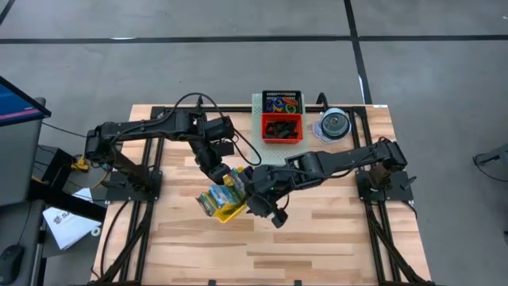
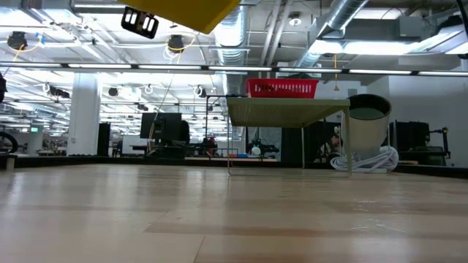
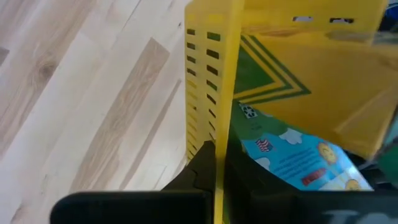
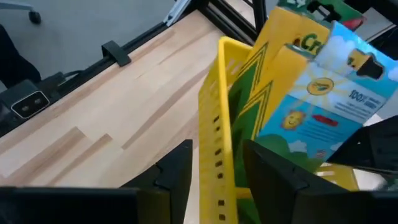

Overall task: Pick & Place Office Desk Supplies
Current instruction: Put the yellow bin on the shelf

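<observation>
A yellow perforated basket (image 1: pixel 226 208) hangs tilted above the table's middle; the low view shows only its underside (image 2: pixel 183 11), high up. In it stand yellow crayon boxes (image 4: pixel 273 56) and blue-green packets (image 4: pixel 323 99). My left gripper (image 1: pixel 218 176) is shut on one basket wall (image 3: pixel 211 93). My right gripper (image 1: pixel 248 195) is at the basket's right side, its fingers open astride another wall (image 4: pixel 217 124), one finger (image 4: pixel 177 168) outside and one (image 4: pixel 267 168) inside. My left gripper pinches a perforated side wall at its rim (image 3: pixel 217 146), one finger inside the basket and one outside. The fingers slant down from the table's far left. The basket is lifted clear of the table and tilted. My right gripper: I cannot tell whether its fingers touch the wall between them.
At the far edge a pale green perforated stand (image 1: pixel 258 103) carries a red basket (image 1: pixel 282 127) and a black basket (image 1: pixel 283 102) of coloured loops. A pale round bin (image 1: pixel 333 125) stands to its right. Bare wood lies near the front edge (image 1: pixel 278 254).
</observation>
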Motion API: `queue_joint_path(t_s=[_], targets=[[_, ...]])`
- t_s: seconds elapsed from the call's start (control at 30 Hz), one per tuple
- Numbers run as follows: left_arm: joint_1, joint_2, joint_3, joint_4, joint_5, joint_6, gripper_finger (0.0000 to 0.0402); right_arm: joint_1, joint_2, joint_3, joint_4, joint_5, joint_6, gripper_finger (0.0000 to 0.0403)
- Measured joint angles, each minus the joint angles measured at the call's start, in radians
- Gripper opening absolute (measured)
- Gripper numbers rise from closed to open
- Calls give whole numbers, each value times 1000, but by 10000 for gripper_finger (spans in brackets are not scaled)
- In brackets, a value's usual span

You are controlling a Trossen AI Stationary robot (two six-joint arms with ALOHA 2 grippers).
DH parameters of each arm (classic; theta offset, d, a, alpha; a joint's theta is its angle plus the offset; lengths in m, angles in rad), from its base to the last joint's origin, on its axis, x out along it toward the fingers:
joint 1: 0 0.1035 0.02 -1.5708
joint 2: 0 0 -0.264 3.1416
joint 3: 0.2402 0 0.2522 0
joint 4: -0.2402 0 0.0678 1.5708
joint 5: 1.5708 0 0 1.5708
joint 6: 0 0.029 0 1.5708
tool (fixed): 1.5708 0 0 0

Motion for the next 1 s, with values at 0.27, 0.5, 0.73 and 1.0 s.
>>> queue_joint_path(t_s=[0.27, 0.5, 0.73, 1.0], targets=[[0, 0, 0, 29, 27, -20, 2, -8, 0, 0, -6, 11, 1, 132], [0, 0, 0, 57, 47, -34, 2, -6, 3, 1, -7, 37, 1, 104], [0, 0, 0, 60, 53, -34, 3, 12, 3, 1, -11, 38, 1, 36], [0, 0, 0, 65, 53, -20, 10, 28, 5, 1, -12, 103, -6, 5]])
